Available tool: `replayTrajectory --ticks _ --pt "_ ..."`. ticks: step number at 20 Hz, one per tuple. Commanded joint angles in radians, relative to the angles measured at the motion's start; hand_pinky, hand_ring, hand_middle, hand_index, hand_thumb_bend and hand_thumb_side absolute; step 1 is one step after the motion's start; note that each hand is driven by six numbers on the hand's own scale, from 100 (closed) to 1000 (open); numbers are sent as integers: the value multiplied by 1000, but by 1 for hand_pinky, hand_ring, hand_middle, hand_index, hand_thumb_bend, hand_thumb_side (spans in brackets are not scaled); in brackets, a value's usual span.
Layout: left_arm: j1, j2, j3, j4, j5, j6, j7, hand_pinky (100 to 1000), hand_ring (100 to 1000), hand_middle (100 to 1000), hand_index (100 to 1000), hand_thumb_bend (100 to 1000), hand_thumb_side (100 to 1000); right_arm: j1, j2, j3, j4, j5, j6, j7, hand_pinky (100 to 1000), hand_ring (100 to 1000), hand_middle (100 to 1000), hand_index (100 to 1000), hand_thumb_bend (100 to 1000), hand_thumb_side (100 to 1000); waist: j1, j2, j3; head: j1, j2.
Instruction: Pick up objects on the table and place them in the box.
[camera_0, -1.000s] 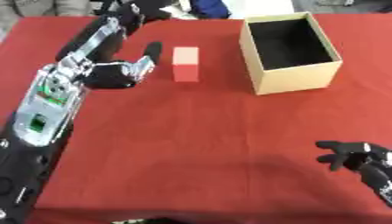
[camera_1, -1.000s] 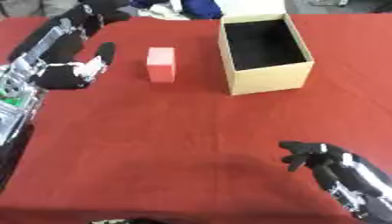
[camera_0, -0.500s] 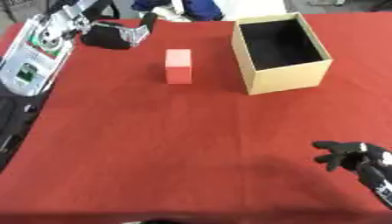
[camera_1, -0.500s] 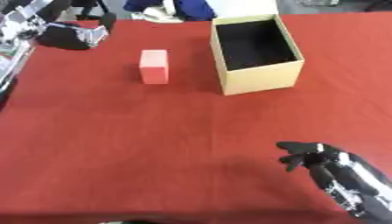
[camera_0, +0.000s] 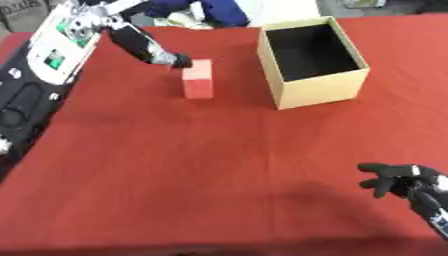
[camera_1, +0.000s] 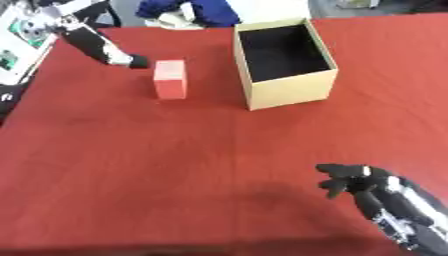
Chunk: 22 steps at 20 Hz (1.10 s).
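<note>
Nearest, at the lower right corner, the right robot hand (camera_1: 354, 181) rests just above the red counter (camera_0: 201, 170), its dark fingers relaxed and slightly spread, grasping nothing. It is well apart from everything else on the red cloth.

Farther back, left of centre, a red block (camera_0: 198, 79) lies flat on the counter. The left robot hand (camera_0: 171, 59) reaches down from the upper left corner, and its dark tip sits just beside the block's far left corner. Whether it touches the block cannot be told, nor can the set of its fingers be made out.

To the right of the block, near it but apart, stands the open cardboard box (camera_0: 317, 90), upright, its dark inside showing nothing within. The block is outside the box.

Beyond the far edge of the counter lie some blue cloth (camera_1: 197, 10) and pale shapes.
</note>
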Motion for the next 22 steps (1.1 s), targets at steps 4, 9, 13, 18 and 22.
replayTrajectory --ticks 4,9,13,18,22 --pt "-74 -13 17 165 -110 -11 17 1000 892 904 942 564 415 -5 -17 7 -8 -13 -1 7 841 938 572 812 100 552 -4 -22 -9 6 -3" --pt "-126 -76 30 365 -290 -91 102 1000 889 904 944 534 475 -3 -17 9 -8 -15 -2 10 841 938 572 812 100 552 -7 -24 -17 13 -2" --pt "-143 -108 35 443 -351 -112 143 1000 884 902 946 496 503 -2 -16 10 -7 -16 -2 11 841 938 572 812 100 552 -9 -26 -21 17 -2" --pt "-152 -134 33 480 -387 -118 161 1000 880 900 948 481 540 -1 -14 10 -6 -16 -1 11 841 938 572 812 100 552 -10 -26 -24 21 0" --pt "-156 -149 31 491 -395 -114 166 1000 877 898 949 449 555 -1 -13 10 -6 -17 -1 11 841 937 572 812 100 552 -11 -26 -25 24 2"
